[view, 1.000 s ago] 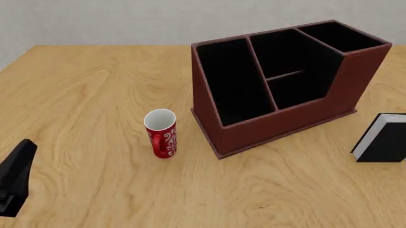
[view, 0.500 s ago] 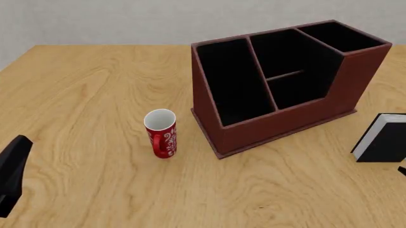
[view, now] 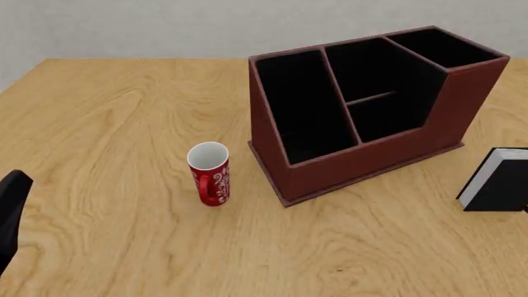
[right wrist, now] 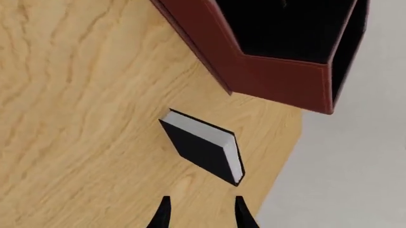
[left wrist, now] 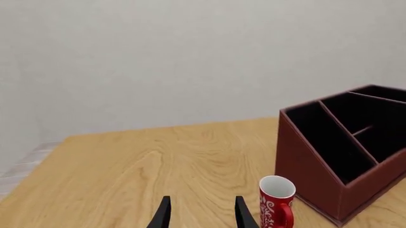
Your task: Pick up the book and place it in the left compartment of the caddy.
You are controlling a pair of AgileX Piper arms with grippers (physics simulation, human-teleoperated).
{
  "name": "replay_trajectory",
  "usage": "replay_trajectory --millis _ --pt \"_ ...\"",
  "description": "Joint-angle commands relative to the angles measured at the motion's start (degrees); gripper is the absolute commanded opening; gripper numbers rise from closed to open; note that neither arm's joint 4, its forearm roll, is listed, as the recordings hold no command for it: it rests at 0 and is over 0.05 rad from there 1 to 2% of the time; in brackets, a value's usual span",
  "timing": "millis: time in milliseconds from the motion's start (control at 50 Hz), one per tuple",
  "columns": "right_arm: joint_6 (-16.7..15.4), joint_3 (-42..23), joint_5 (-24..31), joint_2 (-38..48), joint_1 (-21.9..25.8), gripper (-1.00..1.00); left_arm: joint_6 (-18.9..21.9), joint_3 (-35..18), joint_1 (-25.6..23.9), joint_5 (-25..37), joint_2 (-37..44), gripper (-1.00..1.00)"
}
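The black book (view: 500, 180) with a white page edge stands on the table at the right edge of the front view, right of the caddy (view: 363, 167). The caddy is red-brown with a black inside. Its left compartment (view: 301, 105) is the wide slot and holds nothing. In the right wrist view, my right gripper (right wrist: 201, 213) is open, with the book (right wrist: 203, 147) a short way ahead of its fingertips and apart from them. In the left wrist view, my left gripper (left wrist: 201, 216) is open and empty, facing the caddy (left wrist: 317, 175) from the table's left side.
A red mug (view: 209, 173) with a white pattern stands just left of the caddy's front corner; it also shows in the left wrist view (left wrist: 277, 202). My left arm (view: 10, 213) shows at the left edge of the front view. The wooden table (view: 115, 124) ends close behind the caddy.
My left arm has drawn back toward the left edge of the front view and shows less. The book, mug and caddy have not moved.
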Motion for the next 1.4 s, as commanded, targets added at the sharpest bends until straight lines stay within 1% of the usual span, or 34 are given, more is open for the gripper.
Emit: replay_trajectory --millis 20,60,80,160,180,240,280,380,400,440,460,560,620,660,720,760,860,880,960,980,1040,1400 --pt "-5.06 -3.32 -1.50 6.04 -4.86 1.00 -0.49 -1.15 1.25 -0.12 0.77 1.00" --pt "-5.90 -4.05 -2.08 7.35 -5.42 1.00 -0.69 -1.09 1.39 -0.27 0.87 1.00" --pt "-7.08 -3.79 -2.50 7.91 -6.14 1.00 -0.71 -0.97 1.40 -0.39 0.89 1.00" --pt "-7.55 -4.69 -2.75 9.35 -6.19 1.00 -0.83 -0.73 1.47 -0.64 0.99 1.00" --pt "-9.02 -4.30 -3.56 10.02 -7.02 1.00 -0.93 -0.63 1.55 -0.74 1.03 1.00" --pt "-9.05 -5.59 -3.86 11.50 -7.08 1.00 -1.14 -0.37 1.75 -0.96 1.16 1.00" --pt "-10.05 -5.80 -4.31 12.18 -7.67 1.00 -1.21 -0.13 1.94 -1.18 1.23 1.00" --pt "-10.88 -7.64 -4.73 14.16 -8.64 1.00 -1.25 0.55 2.28 -2.11 1.84 1.00" --pt "-11.75 -7.65 -4.92 14.48 -9.19 1.00 -1.27 0.55 2.39 -2.44 2.17 1.00" --pt "-11.87 -7.82 -4.96 14.77 -9.27 1.00 -1.36 0.52 2.46 -2.72 2.45 1.00" --pt "-12.66 -7.93 -5.49 15.53 -9.60 1.00 -1.38 0.61 2.64 -3.51 3.11 1.00" --pt "-13.66 -8.29 -5.88 16.79 -9.69 1.00 -1.47 0.91 2.92 -5.02 4.32 1.00" --pt "-16.55 -7.43 -7.44 18.06 -11.20 1.00 -1.63 1.20 3.31 -6.17 5.25 1.00" --pt "-16.16 -7.97 -7.64 18.74 -10.75 1.00 -1.67 1.28 3.40 -6.44 5.48 1.00" --pt "-16.54 -8.29 -8.19 19.69 -10.63 1.00 -1.79 1.46 3.67 -7.20 6.12 1.00" --pt "-17.60 -8.45 -8.86 20.55 -11.07 1.00 -1.87 1.65 3.84 -7.77 6.54 1.00" --pt "-18.46 -8.94 -9.68 21.94 -11.13 1.00 -1.98 2.09 4.18 -8.62 7.11 1.00" --pt "-19.32 -8.75 -10.08 22.41 -11.55 1.00 -2.04 2.21 4.26 -8.78 7.22 1.00" --pt "-20.05 -9.14 -10.80 23.47 -11.74 1.00 -2.21 2.59 4.56 -9.39 7.67 1.00" --pt "-21.26 -8.97 -11.79 24.46 -12.53 1.00 -2.37 2.78 4.83 -9.81 8.04 1.00" --pt "-21.93 -9.53 -12.58 25.57 -13.01 1.00 -2.49 3.00 5.00 -10.23 8.38 1.00" --pt "-23.97 -11.62 -15.98 30.42 -13.13 1.00 -2.93 4.57 6.04 -14.46 11.78 1.00"
